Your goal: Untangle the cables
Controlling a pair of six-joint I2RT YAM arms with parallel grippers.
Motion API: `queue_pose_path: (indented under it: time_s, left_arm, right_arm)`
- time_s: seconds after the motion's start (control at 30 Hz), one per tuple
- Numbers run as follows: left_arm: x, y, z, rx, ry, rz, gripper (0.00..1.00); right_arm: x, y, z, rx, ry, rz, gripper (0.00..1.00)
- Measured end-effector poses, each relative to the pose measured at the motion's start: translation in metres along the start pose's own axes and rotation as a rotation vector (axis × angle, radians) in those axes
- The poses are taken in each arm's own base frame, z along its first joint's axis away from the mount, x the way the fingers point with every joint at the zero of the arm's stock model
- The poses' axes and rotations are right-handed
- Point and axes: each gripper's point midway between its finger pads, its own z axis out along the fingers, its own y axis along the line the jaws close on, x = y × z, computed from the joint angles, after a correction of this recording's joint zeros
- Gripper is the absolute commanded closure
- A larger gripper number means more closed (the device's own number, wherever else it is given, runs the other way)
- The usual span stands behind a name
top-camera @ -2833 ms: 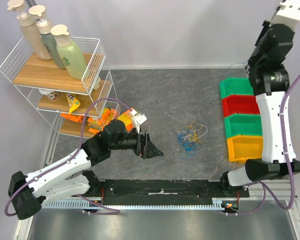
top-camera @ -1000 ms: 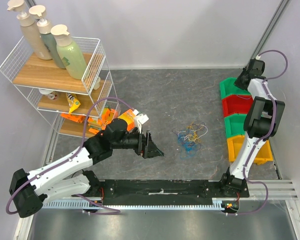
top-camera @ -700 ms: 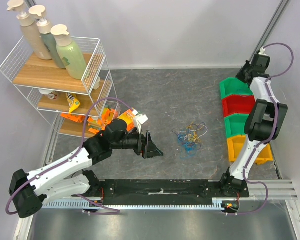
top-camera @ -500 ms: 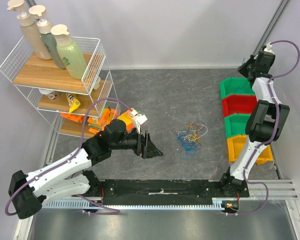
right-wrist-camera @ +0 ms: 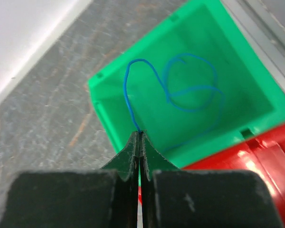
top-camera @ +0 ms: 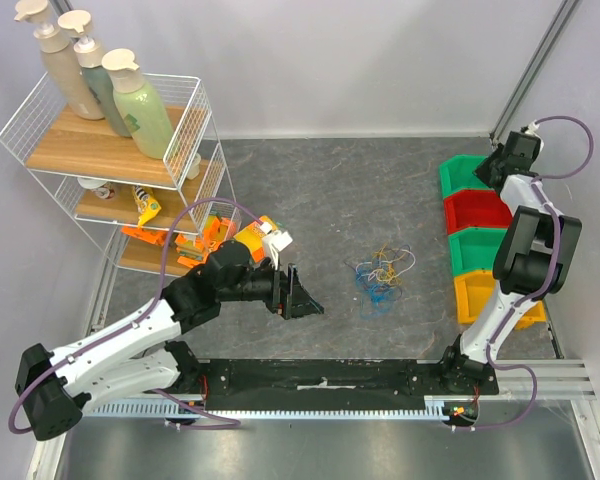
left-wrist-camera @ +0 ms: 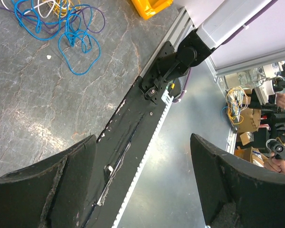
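Note:
The tangle of cables [top-camera: 382, 272], blue, yellow, white and purple, lies on the grey table mid-right, and it also shows in the left wrist view [left-wrist-camera: 52, 19]. My left gripper [top-camera: 302, 295] is open and empty [left-wrist-camera: 142, 185], well above the table, left of the tangle. My right gripper [top-camera: 492, 168] is over the far green bin [top-camera: 468, 178]. In the right wrist view it is shut [right-wrist-camera: 139, 135] on one end of a thin blue cable [right-wrist-camera: 180, 90], whose loops lie inside the green bin [right-wrist-camera: 133, 66].
A red bin [top-camera: 480, 210], a second green bin [top-camera: 485, 250] and a yellow bin [top-camera: 488, 295] line the right side. A wire shelf [top-camera: 120, 150] with bottles and orange items stands at the left. The black base rail [top-camera: 320, 380] runs along the near edge.
My right arm has swung down from high up to the far green bin and settled lower over it. My left arm and the tangle have stayed still.

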Motion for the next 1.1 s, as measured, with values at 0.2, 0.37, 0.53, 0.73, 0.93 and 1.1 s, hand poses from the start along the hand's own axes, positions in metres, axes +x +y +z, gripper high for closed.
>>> queue_pose_path:
  time_s: [0.2, 0.37, 0.53, 0.73, 0.93, 1.1]
  left_arm:
    - [0.003, 0.003, 0.002, -0.006, 0.010, -0.006, 0.14]
    - [0.005, 0.005, 0.002, -0.010, 0.015, -0.010, 0.14]
    - [0.005, 0.004, 0.001, -0.007, 0.013, -0.008, 0.14]
    - [0.008, 0.007, 0.002, -0.011, 0.019, -0.012, 0.14]
    - [0.012, 0.011, 0.005, -0.018, 0.034, -0.020, 0.15]
    - [0.020, 0.019, 0.010, -0.028, 0.060, -0.035, 0.15]
  right_arm:
    - [0.006, -0.027, -0.005, 0.137, 0.001, 0.001, 1.00]
    - [-0.003, -0.027, -0.001, 0.167, 0.015, -0.013, 0.55]
    - [-0.024, -0.011, -0.001, 0.159, 0.007, -0.087, 0.33]
    - [0.010, 0.013, -0.057, 0.161, 0.042, -0.174, 0.34]
    - [0.124, 0.079, -0.139, -0.048, 0.156, -0.332, 0.38]
    - [0.226, 0.066, -0.202, -0.141, 0.338, -0.472, 0.40]
